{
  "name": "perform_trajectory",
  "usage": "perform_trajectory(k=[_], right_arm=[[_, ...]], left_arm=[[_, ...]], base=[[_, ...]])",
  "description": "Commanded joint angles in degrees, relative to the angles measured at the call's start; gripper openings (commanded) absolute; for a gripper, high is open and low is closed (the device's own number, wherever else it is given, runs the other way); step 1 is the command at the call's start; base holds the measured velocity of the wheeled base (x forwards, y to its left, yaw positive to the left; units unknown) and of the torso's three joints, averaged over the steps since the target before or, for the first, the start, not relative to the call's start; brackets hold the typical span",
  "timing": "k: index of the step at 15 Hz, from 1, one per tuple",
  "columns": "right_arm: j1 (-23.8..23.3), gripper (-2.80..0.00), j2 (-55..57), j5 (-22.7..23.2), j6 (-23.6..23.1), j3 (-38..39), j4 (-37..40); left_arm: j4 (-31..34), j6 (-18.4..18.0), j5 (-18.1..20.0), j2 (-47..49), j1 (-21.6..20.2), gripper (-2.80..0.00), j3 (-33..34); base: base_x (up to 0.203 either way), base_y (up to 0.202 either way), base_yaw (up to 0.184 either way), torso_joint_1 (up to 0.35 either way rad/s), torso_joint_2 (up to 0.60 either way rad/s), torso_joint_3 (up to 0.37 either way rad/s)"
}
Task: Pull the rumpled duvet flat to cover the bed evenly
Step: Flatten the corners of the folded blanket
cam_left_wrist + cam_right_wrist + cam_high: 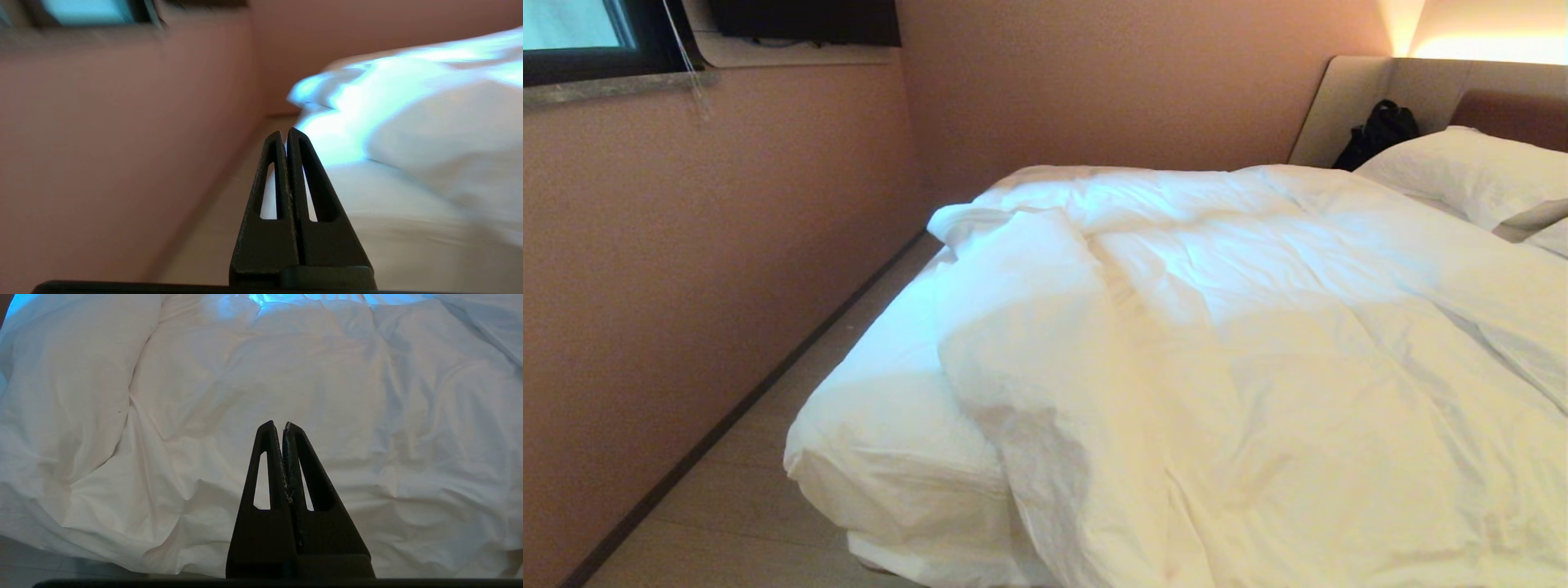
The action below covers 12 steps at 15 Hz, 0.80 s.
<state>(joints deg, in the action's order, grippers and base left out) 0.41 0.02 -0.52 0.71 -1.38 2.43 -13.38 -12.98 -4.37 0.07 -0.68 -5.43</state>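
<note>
The white puffy duvet [1258,343] lies rumpled across the bed, its left edge folded back in a thick ridge [1021,310]. That fold leaves the sheeted mattress corner [882,425] of the bed bare on the left. Neither arm shows in the head view. In the left wrist view my left gripper [285,132] is shut and empty, in the air near the bare mattress corner [388,204], with the duvet [449,122] beyond it. My right gripper [281,425] is shut and empty, hanging in front of the duvet's [265,375] near edge without touching it.
A pink wall [686,286] runs along the bed's left side, leaving a narrow strip of floor [743,490]. Pillows [1470,175] lie at the padded headboard [1347,106] at the far right, with a black bag [1379,131] beside them. A window [572,33] is high on the left.
</note>
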Motion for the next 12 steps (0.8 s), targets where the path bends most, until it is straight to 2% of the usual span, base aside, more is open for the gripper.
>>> perform_trajectory(k=[1, 3, 6, 7, 9, 12], right_arm=[[0.01, -2.80, -0.02, 0.00, 0.00, -0.03, 0.04], [0.02, -2.80, -0.02, 0.00, 0.00, 0.05, 0.04], [0.02, -2.80, -0.02, 0.00, 0.00, -0.03, 0.04], [0.02, -2.80, -0.02, 0.00, 0.00, -0.03, 0.04], [0.02, -2.80, -0.02, 0.00, 0.00, 0.03, 0.04], [0.02, -2.80, -0.02, 0.00, 0.00, -0.03, 0.04]], left_arm=[[-10.63, -5.23, -0.77, 0.00, -0.02, -2.80, 4.33], [-13.31, -6.75, -0.88, 0.01, -0.02, -2.80, 3.45], [-10.91, -6.53, -1.82, -0.06, -0.02, -2.80, -1.99], [-7.95, -6.43, -3.46, -0.05, -0.02, -2.80, -4.56], [2.42, -5.08, -8.09, -0.06, -0.02, -2.80, -9.56], [17.28, 4.08, -9.16, 0.33, 0.05, -2.80, -18.54]], base=[[0.000, 0.000, 0.000, 0.000, 0.00, 0.000], [0.000, 0.000, 0.000, 0.000, 0.00, 0.000], [0.000, 0.000, 0.000, 0.000, 0.00, 0.000], [0.000, 0.000, 0.000, 0.000, 0.00, 0.000], [0.000, 0.000, 0.000, 0.000, 0.00, 0.000], [0.000, 0.000, 0.000, 0.000, 0.00, 0.000]])
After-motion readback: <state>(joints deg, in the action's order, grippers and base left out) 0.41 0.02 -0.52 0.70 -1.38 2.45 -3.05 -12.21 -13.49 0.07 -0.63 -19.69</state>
